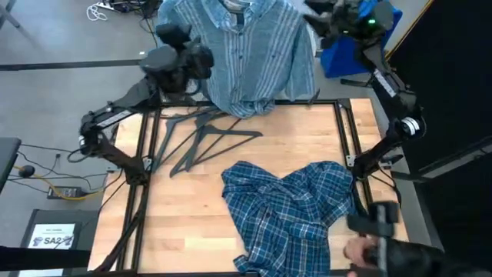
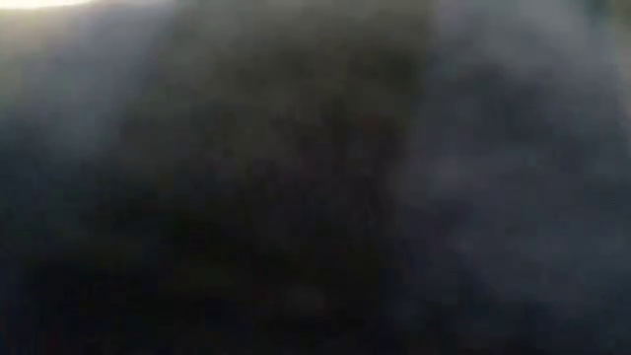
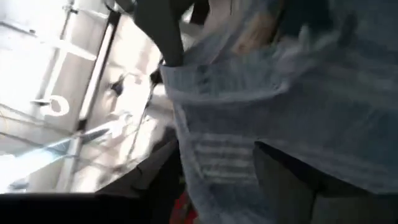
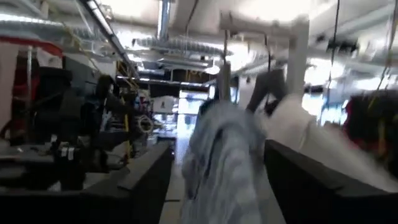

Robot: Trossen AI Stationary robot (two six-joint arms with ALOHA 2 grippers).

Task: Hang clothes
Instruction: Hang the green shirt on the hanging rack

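We hold the striped shirt (image 1: 246,58) up at twelve o'clock; grips unclear. The plaid shirt (image 1: 296,211) awaits hanging at five o'clock.

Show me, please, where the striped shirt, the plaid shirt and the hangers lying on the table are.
striped shirt (image 1: 246,65), high view, on its front panel.
plaid shirt (image 1: 296,211), high view, middle of the crumpled cloth.
hangers (image 1: 204,142), high view, on a dark arm of the pile.

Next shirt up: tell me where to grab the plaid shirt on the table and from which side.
Grip the plaid shirt at the raised folds near its middle, coming straight down from above. It lies crumpled on the table, so no collar shows clearly; the bunched ridges give the fingers cloth to pinch.
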